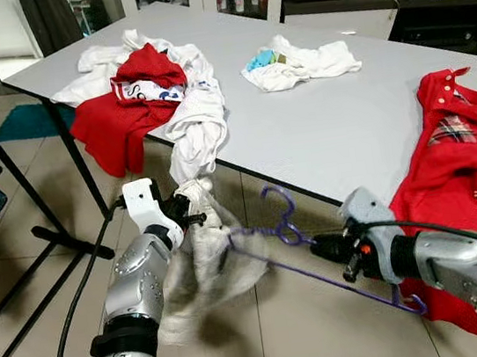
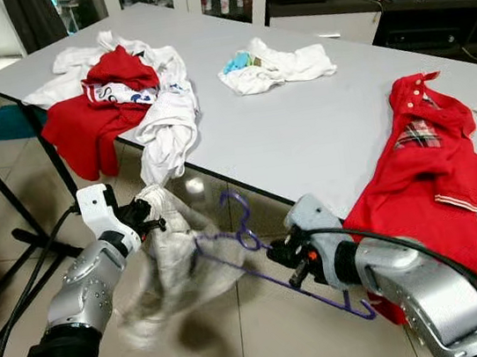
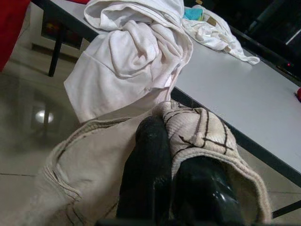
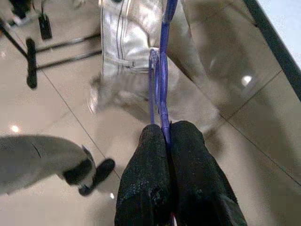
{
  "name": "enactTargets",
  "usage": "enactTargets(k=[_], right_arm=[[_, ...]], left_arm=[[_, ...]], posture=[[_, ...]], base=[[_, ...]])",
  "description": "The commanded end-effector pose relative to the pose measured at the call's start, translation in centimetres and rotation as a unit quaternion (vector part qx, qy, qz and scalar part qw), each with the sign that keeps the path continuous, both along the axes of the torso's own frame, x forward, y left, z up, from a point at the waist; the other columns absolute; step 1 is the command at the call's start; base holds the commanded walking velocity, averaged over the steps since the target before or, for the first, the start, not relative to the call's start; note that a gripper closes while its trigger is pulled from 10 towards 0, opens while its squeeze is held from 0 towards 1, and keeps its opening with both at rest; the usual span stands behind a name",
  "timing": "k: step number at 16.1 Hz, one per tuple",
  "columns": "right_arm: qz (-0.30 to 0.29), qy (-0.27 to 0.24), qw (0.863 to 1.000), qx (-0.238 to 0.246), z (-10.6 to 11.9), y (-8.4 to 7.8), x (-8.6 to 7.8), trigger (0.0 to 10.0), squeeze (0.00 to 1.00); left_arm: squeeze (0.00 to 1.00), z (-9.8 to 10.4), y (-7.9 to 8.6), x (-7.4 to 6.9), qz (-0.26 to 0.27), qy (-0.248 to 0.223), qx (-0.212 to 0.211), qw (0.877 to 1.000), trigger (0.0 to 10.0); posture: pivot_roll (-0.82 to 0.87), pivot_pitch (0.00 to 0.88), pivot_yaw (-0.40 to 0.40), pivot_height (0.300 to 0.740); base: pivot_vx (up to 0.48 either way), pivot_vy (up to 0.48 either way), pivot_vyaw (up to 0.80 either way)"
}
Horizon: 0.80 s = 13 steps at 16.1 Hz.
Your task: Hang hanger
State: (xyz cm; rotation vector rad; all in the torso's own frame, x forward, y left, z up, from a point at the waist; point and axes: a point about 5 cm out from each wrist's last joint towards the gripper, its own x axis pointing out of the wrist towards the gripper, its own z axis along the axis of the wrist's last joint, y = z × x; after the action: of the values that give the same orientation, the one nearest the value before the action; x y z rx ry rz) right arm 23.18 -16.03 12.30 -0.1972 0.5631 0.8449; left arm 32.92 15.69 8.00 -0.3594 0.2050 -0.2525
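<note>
Below table edge, left gripper (image 1: 198,218) clamping beige garment (image 1: 200,268), right gripper (image 1: 318,248) pinching purple hanger (image 1: 293,235)

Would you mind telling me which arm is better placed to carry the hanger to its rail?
Probably the right: the right gripper is shut on the purple hanger, while the left gripper only pinches the beige garment.

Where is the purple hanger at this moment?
The purple hanger is in the air beside the table's near edge, pinched by the right gripper. Its far end is in the beige garment held by the left gripper.
</note>
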Motion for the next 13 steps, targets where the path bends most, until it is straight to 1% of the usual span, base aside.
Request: enactTargets(k=[1, 3, 4, 5, 7, 9, 11, 12, 13], right_arm=[[0.014, -0.014, 1.000, -0.010, 0.5, -0.3, -0.1, 10.0, 0.00], [0.049, -0.013, 0.999, -0.014, 0.7, -0.3, -0.9, 10.0, 0.00], [0.062, -0.013, 0.998, -0.010, 0.9, -0.5, -1.2, 10.0, 0.00], [0.067, -0.013, 0.998, 0.004, 1.1, -0.5, -1.3, 10.0, 0.00], [0.076, -0.010, 0.997, 0.028, 1.5, -0.1, -1.4, 10.0, 0.00], [0.094, 0.004, 0.995, 0.031, 0.6, 0.7, -1.9, 10.0, 0.00], [0.076, 0.011, 0.997, 0.012, -0.3, 0.4, -1.4, 10.0, 0.00], [0.072, 0.011, 0.997, 0.014, -0.2, 0.2, -1.2, 10.0, 0.00], [0.073, 0.011, 0.997, 0.017, -0.1, 0.1, -1.1, 10.0, 0.07]], left_arm=[[0.00, 0.9, 0.0, 0.5, 0.003, -0.019, 0.005, 1.000, 10.0], [0.00, 0.9, 0.0, 0.5, 0.003, -0.018, 0.005, 1.000, 10.0], [0.00, 0.8, -0.1, 0.4, 0.002, -0.018, 0.004, 1.000, 10.0], [0.00, 0.8, -0.1, 0.4, 0.002, -0.018, 0.004, 1.000, 10.0], [0.00, 0.8, -0.2, 0.5, 0.000, -0.017, 0.003, 1.000, 10.0], [0.00, 0.8, -0.3, 0.4, 0.001, -0.017, 0.002, 1.000, 10.0], [0.00, 0.7, -0.3, 0.4, 0.002, -0.017, 0.002, 1.000, 10.0], [0.00, 0.7, -0.3, 0.4, 0.002, -0.017, 0.002, 1.000, 10.0], [0.00, 0.7, -0.2, 0.4, 0.004, -0.017, 0.002, 1.000, 10.0]], posture=[[0.00, 0.000, -0.021, 0.740], [-0.01, 0.000, -0.022, 0.740], [-0.01, 0.000, -0.022, 0.740], [-0.01, 0.000, -0.022, 0.740], [-0.01, 0.000, -0.024, 0.740], [-0.01, 0.000, -0.026, 0.740], [0.00, 0.000, -0.029, 0.740], [0.00, 0.000, -0.029, 0.740], [0.00, 0.000, -0.029, 0.740]], base=[[0.000, 0.000, 0.00], [0.000, 0.000, 0.00], [0.000, 0.000, 0.00], [0.000, 0.000, 0.00], [0.000, 0.000, 0.00], [0.000, 0.000, 0.00], [0.000, 0.000, 0.00], [0.000, 0.000, 0.00], [0.000, 0.000, 0.00]])
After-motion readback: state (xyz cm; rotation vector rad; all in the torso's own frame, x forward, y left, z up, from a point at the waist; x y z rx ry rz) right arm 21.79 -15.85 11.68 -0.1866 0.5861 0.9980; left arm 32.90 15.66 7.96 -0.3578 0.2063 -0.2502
